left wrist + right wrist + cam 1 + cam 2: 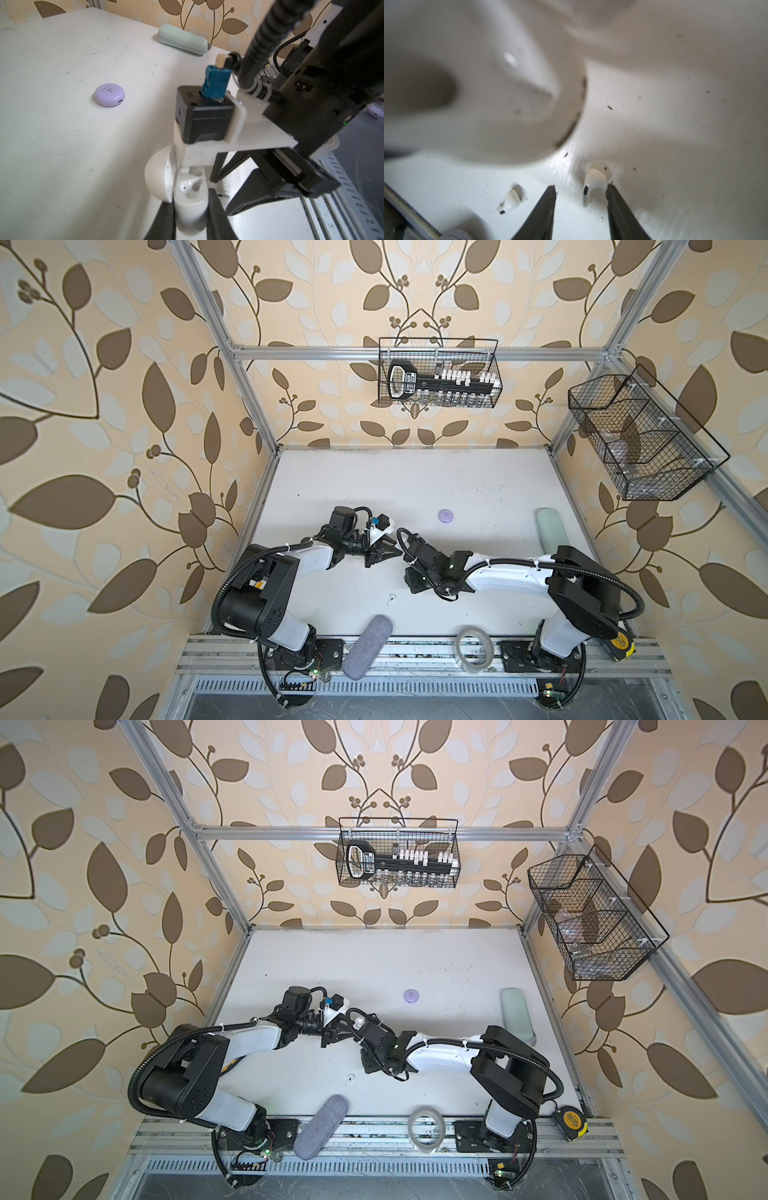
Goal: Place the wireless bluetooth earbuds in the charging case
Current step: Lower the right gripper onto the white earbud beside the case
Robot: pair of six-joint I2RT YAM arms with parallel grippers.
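Here, the open white charging case [158,176] is clamped in the left tool [189,216]; just beside the case, a white earbud [593,180] on the desk [675,124] is straddled by the narrowly parted right tool [581,187].

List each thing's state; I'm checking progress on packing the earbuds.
White case: lid open, held by the left gripper.
Earbud in case: none.
Right gripper: open, straddling a loose earbud.
Spare earbud: lying on the table.
Lilac case: shut.

White earbud [593,180]; white case [191,207]; lilac case [446,515]; mint pouch [552,531]; brown-leaf wallpaper [158,398].
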